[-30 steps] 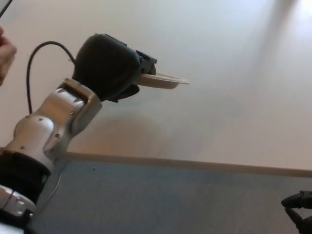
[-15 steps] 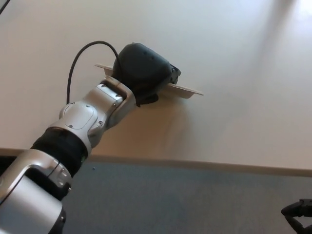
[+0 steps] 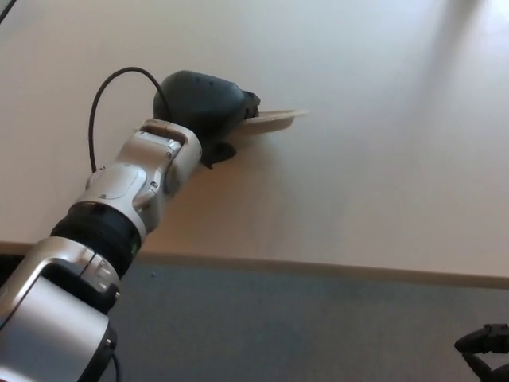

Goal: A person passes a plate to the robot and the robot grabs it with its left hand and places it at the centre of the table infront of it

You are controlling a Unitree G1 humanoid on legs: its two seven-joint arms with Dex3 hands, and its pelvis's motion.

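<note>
- While the left arm reaches out from the lower left across the pale bench (image 3: 382, 159), the left robot hand (image 3: 203, 107) is clamped on the near edge of the plate (image 3: 274, 121), and that grip looks firm.
- Plate is thin, cream-coloured, seen almost edge-on; its free rim sticks out to the right of the black hand, tilted slightly upward at the far end.
- It sits low over the bench top, a soft shadow just beneath it and the hand; whether the plate touches the surface, I cannot tell from this angle.
- Silver forearm shell (image 3: 131, 179) runs diagonally up to the wrist, with a black cable (image 3: 97, 119) looping up from it and into the back of the hand.
- Front edge of the bench crosses the lower picture, grey floor (image 3: 278, 326) below it.
- Down in the bottom right corner, only a sliver of the right robot hand (image 3: 483, 344) shows, dark and low beside the bench edge; too little of it is visible to say how it is set.
</note>
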